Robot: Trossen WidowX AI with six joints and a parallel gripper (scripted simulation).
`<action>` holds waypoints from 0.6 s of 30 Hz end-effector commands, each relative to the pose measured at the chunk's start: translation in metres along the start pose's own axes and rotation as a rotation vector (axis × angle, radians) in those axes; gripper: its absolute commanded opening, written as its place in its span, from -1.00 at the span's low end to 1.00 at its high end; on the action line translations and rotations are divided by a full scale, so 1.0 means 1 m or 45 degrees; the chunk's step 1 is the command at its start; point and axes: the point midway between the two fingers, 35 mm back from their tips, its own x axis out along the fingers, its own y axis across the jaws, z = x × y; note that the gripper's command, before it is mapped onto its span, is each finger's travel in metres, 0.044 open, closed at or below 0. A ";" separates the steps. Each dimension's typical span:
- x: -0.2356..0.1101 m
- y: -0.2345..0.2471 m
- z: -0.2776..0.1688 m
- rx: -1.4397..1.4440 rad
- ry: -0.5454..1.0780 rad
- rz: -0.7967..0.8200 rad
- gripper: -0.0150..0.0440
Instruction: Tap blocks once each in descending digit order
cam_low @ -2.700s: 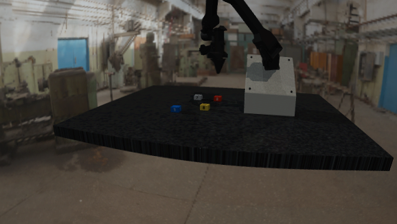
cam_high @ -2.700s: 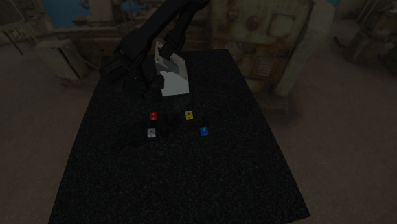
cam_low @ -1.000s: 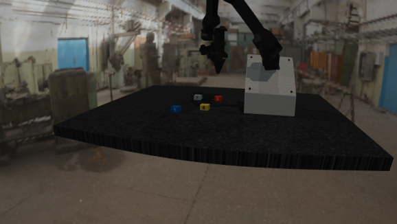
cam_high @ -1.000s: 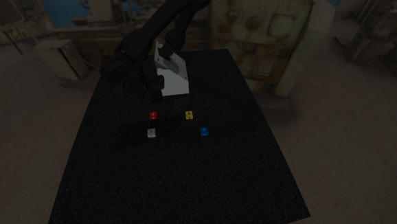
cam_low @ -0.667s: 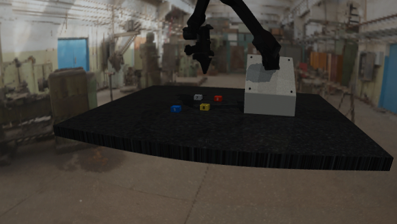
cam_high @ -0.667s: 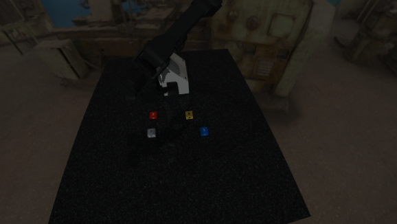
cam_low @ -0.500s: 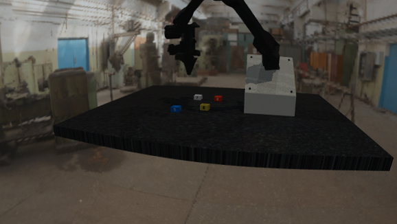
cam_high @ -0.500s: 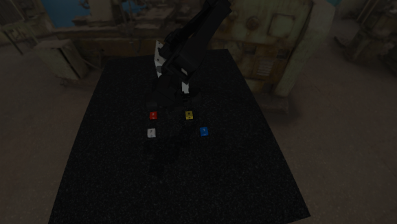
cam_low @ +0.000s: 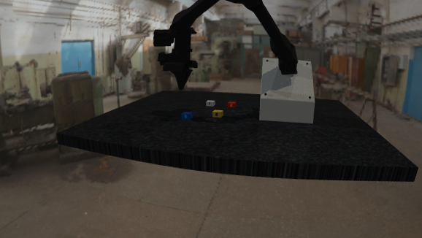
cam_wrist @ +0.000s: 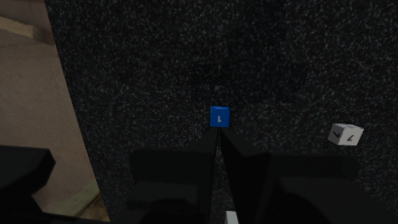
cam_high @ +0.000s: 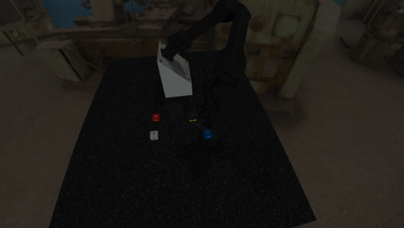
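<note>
My gripper (cam_low: 181,88) (cam_wrist: 218,131) is shut with nothing between the tips, pointing down high above the table. In the wrist view its tips appear just below the blue block (cam_high: 207,133) (cam_low: 187,115) (cam_wrist: 219,117), which shows a 1. The white block (cam_high: 154,135) (cam_low: 210,103) (cam_wrist: 350,135) shows a 7. The yellow block (cam_high: 193,120) (cam_low: 217,114) shows an 8 in the exterior view; the arm covers most of it in the top view, and it is not visible in the wrist view. The red block (cam_high: 156,117) (cam_low: 231,104) has a digit too small to read surely.
The dark speckled table (cam_high: 140,189) (cam_low: 255,146) (cam_wrist: 140,65) carries a white sloped box (cam_high: 178,85) (cam_low: 286,109) under the arm's base, behind the blocks in the top view. The table's edge shows on the left of the wrist view.
</note>
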 end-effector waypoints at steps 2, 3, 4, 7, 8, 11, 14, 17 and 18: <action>0.058 0.000 -0.013 0.020 0.048 -0.001 -0.42; 0.058 0.000 -0.013 0.020 0.048 -0.001 -0.42; 0.058 0.000 -0.013 0.020 0.048 -0.001 -0.42; 0.058 0.000 -0.013 0.020 0.048 -0.001 -0.42; 0.058 0.000 -0.013 0.020 0.048 -0.001 -0.42; 0.060 0.000 -0.013 0.020 0.048 -0.001 -0.42; 0.065 0.000 -0.013 0.020 0.048 -0.001 -0.42; 0.070 0.000 -0.013 0.020 0.048 -0.001 -0.42; 0.071 0.000 -0.013 0.020 0.048 -0.001 -0.42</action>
